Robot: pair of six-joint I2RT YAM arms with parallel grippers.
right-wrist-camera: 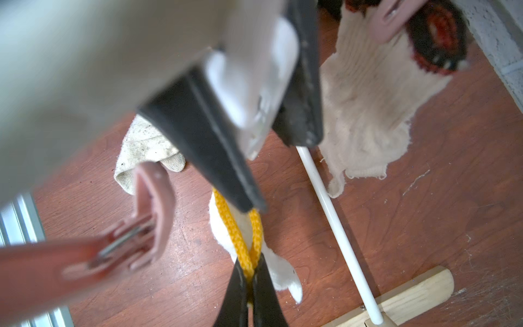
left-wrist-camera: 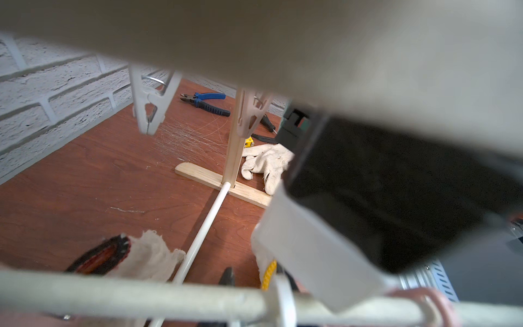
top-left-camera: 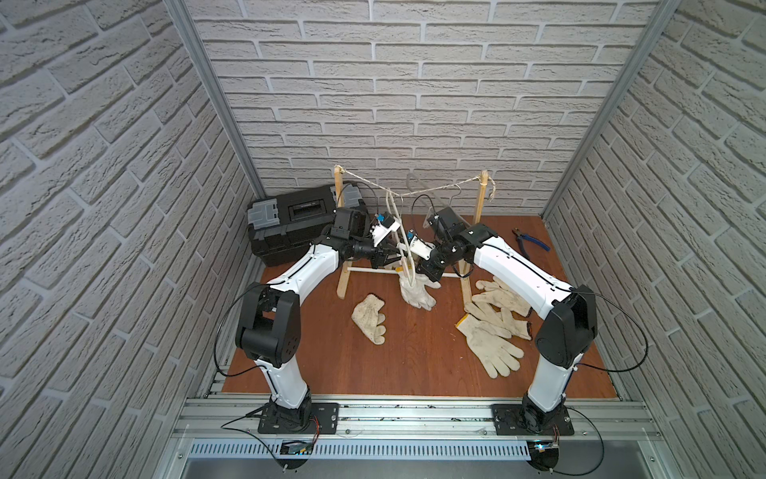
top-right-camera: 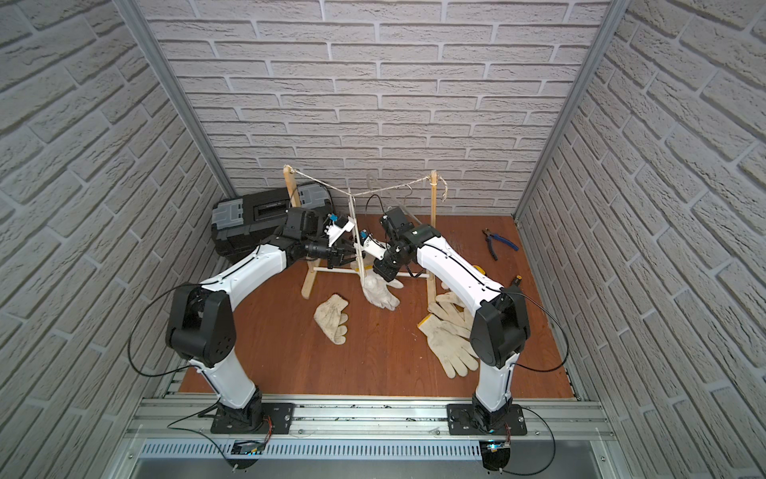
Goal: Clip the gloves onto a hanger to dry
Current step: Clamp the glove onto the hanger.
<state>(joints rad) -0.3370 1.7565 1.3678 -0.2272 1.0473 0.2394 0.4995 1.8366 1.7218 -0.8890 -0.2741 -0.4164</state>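
**Get the cuff into the clip, L lets go first**

R gripper (right-wrist-camera: 250, 269) is pinched fully closed on the yellow cuff (right-wrist-camera: 240, 235) of a knitted work glove (top-left-camera: 416, 292). The glove dangles under the clip hanger (left-wrist-camera: 127, 294), which hangs off the twine line (top-left-camera: 364, 178). The glove's fingers are low by the table (top-left-camera: 414, 365); can't tell if they touch it.

L gripper (top-left-camera: 385, 258) has its fingers a narrow way apart w/ a white clip (right-wrist-camera: 254, 79) between them. It looks to be squeezing the handles to open the clip, but the mouth is hidden.

Elsewhere: a red-black-cuffed glove (right-wrist-camera: 368, 99) is already on a pink clip (right-wrist-camera: 393, 19). One loose glove (top-left-camera: 369, 319) lies mid-table, and a pile of gloves (top-left-camera: 493, 331) sits by the R arm.

Doing it well, imo:
- Full squeeze from L, else the mouth is too tight for the doubled cuff.
- R brings the cuff edge up square into the mouth, both layers, deep enough to bite knit and not just trim.
- R's tips stay below the bite line.
- Move slow, since the hanger swings free on the twine.
- L eases off first. R opens only once the clip carries the weight.
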